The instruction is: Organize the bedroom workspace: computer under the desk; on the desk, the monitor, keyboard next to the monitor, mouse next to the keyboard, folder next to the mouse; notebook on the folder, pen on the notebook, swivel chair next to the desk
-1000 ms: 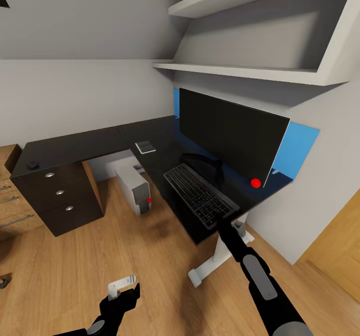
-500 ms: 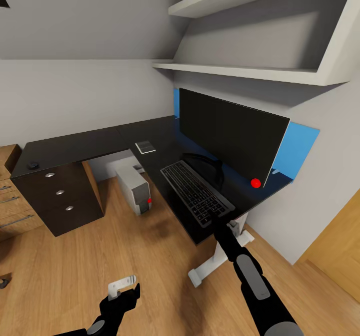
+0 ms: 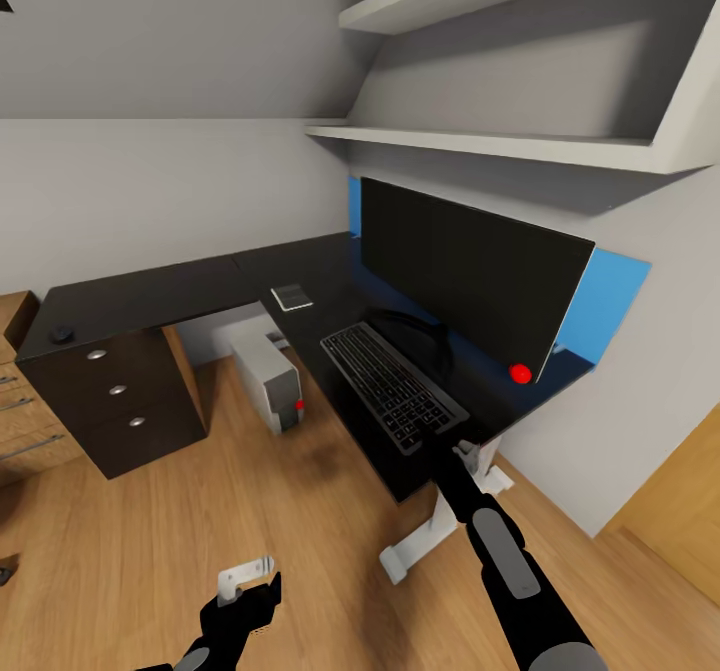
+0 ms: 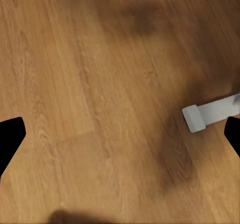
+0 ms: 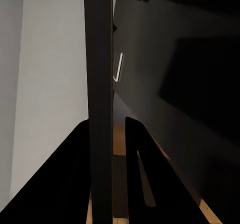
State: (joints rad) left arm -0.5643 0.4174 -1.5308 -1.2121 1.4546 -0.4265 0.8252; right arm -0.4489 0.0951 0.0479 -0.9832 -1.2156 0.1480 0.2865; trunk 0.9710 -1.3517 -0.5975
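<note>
Black keyboard [image 3: 393,385] lies on the surface [image 3: 150,296] before the monitor [image 3: 470,271], its near end clamped in the right gripper [image 3: 432,443] jaws. One careless tug and it slides off the near edge. Left gripper [image 3: 245,591] jaws wide above the floor.

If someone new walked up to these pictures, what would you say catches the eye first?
The wide black monitor dominates, standing on the glossy black desk against the blue back panel under white wall shelves. In front of it lies the keyboard, with the right pincer at its near end. Under the desk, the light grey computer stands on the wood floor.
</note>
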